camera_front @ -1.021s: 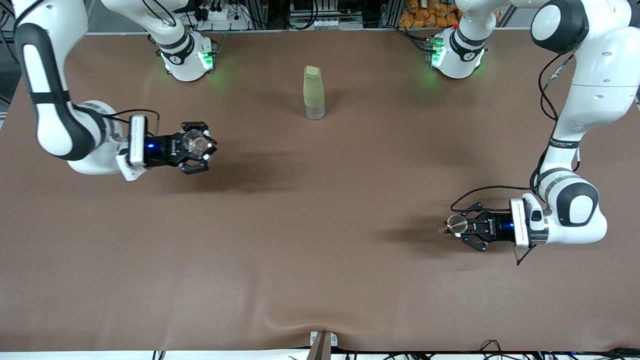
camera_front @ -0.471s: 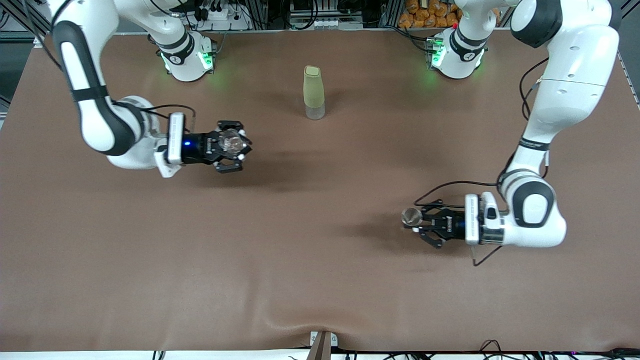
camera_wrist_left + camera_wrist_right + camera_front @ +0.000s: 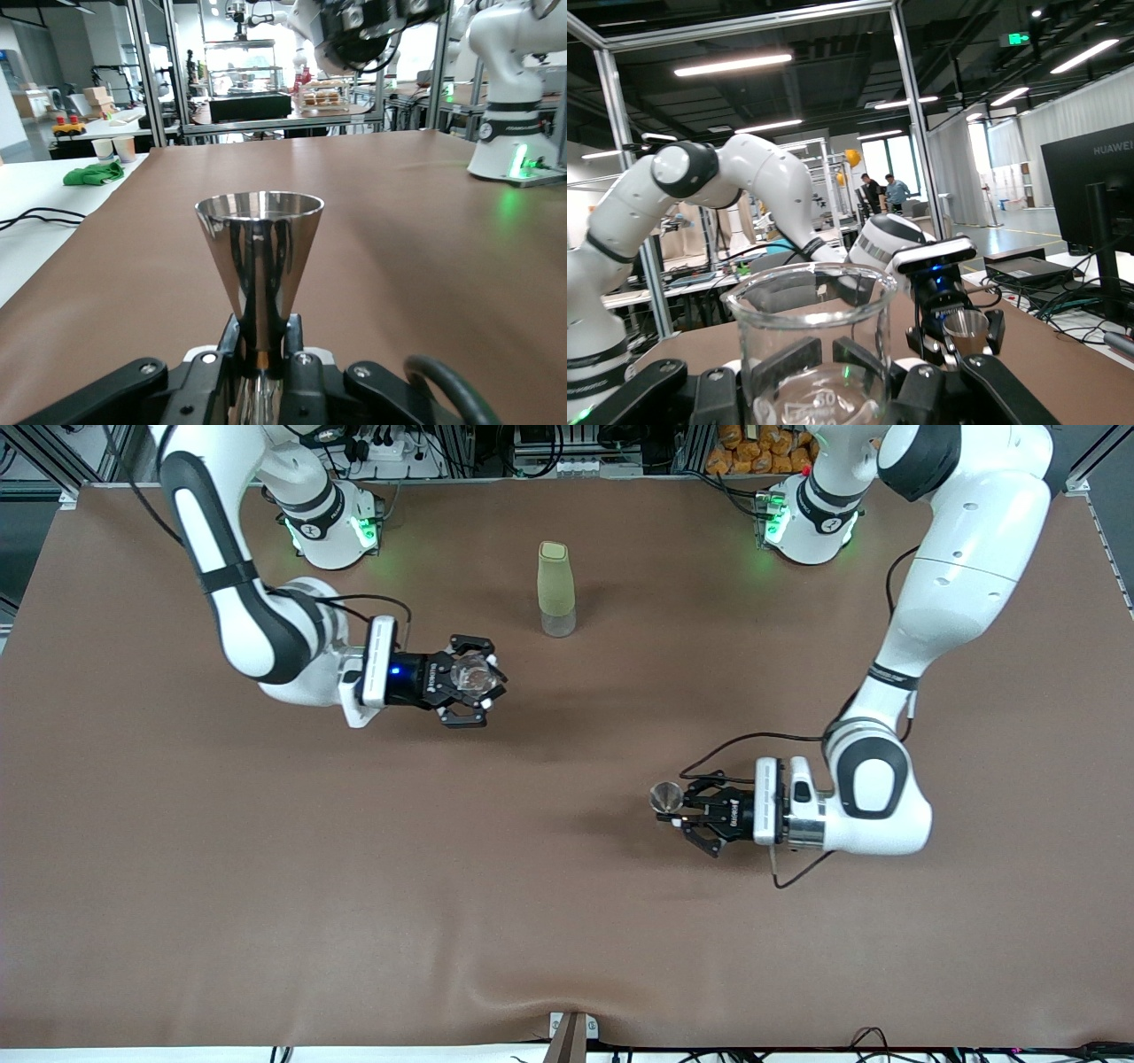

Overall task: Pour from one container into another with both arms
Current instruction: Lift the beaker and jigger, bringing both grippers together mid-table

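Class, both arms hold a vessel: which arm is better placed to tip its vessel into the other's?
Probably right. The left gripper grips the narrow metal cone by its stem, lower down; the right gripper holds the wide-mouthed glass beaker, higher up.

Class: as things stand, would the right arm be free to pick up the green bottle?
Probably not: the right gripper is shut on a glass beaker. The path to the green bottle looks unobstructed.
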Available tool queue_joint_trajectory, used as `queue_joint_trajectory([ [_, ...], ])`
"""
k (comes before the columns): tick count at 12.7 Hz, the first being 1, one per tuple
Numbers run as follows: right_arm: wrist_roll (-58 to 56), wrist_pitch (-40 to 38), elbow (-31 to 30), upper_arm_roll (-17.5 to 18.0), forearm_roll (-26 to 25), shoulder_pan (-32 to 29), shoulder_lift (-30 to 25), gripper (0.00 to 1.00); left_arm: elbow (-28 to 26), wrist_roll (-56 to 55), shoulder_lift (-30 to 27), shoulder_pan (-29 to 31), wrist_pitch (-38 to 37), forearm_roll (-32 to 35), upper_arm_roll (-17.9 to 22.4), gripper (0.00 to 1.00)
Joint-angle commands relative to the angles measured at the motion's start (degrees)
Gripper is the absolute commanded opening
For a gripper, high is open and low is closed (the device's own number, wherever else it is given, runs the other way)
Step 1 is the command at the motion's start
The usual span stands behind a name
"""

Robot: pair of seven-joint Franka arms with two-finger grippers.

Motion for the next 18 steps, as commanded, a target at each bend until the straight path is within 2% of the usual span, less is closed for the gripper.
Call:
queue_joint_trajectory([
  [1,-2.36,3.95,-0.60,-0.87,6.23,4.18,-1.26,0.00,-4.89,8.51,-0.87,-3.12,4.29,-10.76,0.08,0.00],
  [3,-3.95,5.11,0.19,-0.78,8.88,6.03,0.23,0.00,-6.91,12.30,-0.79,-5.23,6.39,-16.50,0.16,0.00],
  [6,-4.48,5.19,1.60,-0.78,9.41,7.08,2.26,0.00,-7.54,17.67,0.00,-6.73,8.69,-18.80,0.16,0.00],
  [9,-7.64,5.37,4.23,-0.78,15.28,9.63,6.38,0.00,-7.54,18.73,0.10,-8.21,9.56,-23.27,0.16,0.00],
  [13,-8.35,8.62,8.71,-0.78,19.60,12.62,10.51,0.00,-6.92,21.54,0.18,-12.26,13.79,-31.36,0.16,0.00],
  [18,-8.44,11.08,12.93,-0.78,20.40,13.24,13.59,0.00,-6.92,24.43,0.97,-14.02,13.88,-35.93,0.16,0.00],
])
